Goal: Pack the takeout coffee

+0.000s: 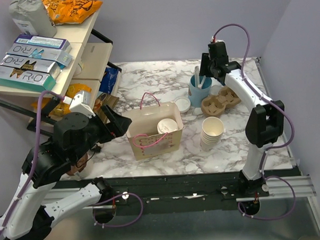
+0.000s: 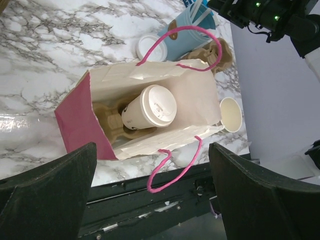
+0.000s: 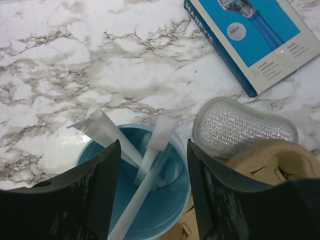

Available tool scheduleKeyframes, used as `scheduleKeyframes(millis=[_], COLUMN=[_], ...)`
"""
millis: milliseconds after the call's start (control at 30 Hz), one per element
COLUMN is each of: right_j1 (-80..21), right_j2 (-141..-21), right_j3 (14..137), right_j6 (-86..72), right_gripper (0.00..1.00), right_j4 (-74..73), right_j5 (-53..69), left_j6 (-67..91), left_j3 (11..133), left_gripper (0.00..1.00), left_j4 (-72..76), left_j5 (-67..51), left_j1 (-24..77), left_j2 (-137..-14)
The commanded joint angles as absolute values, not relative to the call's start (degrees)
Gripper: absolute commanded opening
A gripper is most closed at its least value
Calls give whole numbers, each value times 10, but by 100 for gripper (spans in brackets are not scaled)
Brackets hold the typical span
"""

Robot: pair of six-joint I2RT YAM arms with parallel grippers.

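I see the coffee cup [image 2: 150, 107], lid on, leaning inside the paper bag [image 2: 80, 117] on the counter [image 1: 147, 78] and seated in a cardboard holder [image 2: 112, 122], so I judge the main packing done. My left hand [image 2: 152, 165] hangs above the bag's mouth, spread wide and empty. My right hand [image 3: 153, 145], also spread and empty, straddles the blue mug [image 3: 135, 127] of sticks [image 3: 112, 132], perhaps the last thing to add.

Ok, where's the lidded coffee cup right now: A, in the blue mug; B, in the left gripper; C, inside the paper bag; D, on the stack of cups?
C: the left wrist view shows the lidded coffee cup sitting inside the pink-handled paper bag, on a cardboard carrier.
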State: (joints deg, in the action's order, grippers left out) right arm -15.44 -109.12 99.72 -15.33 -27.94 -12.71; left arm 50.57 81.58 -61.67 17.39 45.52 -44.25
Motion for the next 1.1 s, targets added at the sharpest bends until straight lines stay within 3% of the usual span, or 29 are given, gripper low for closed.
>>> scheduleKeyframes(millis=[0,167,333,433,467,633,767,1067], right_j1=[-149,-149,-149,-149,-148,-149,-148,-149], right_j2=[-1116,-1126,-1133,-1134,-1133,-1110,-1084,-984], right_j3=[1020,1022,1020,1015,1013,988,970,918], right_j6=[-163,-163,-156,-152,-149,-134,-120,-91], right_gripper=[55,46,43,34,27,24,13,12], right_j4=[-275,-257,-243,-229,-226,-196,-185,-156], right_j5=[-152,-156,-156,-168,-169,-171,-169,-161], left_j6=[520,526,526,528,528,531,529,526], left_j3=[795,784,783,782,780,768,765,754], left_gripper=[99,99,99,99,99,99,99,99], left_j4=[-627,-628,-626,-626,-625,-615,-608,-596], left_j5=[195,200,199,198,197,194,187,168], left_j1=[457,457,457,457,457,457,457,457], left_j2=[-427,-425,-426,-428,-428,-424,-424,-415])
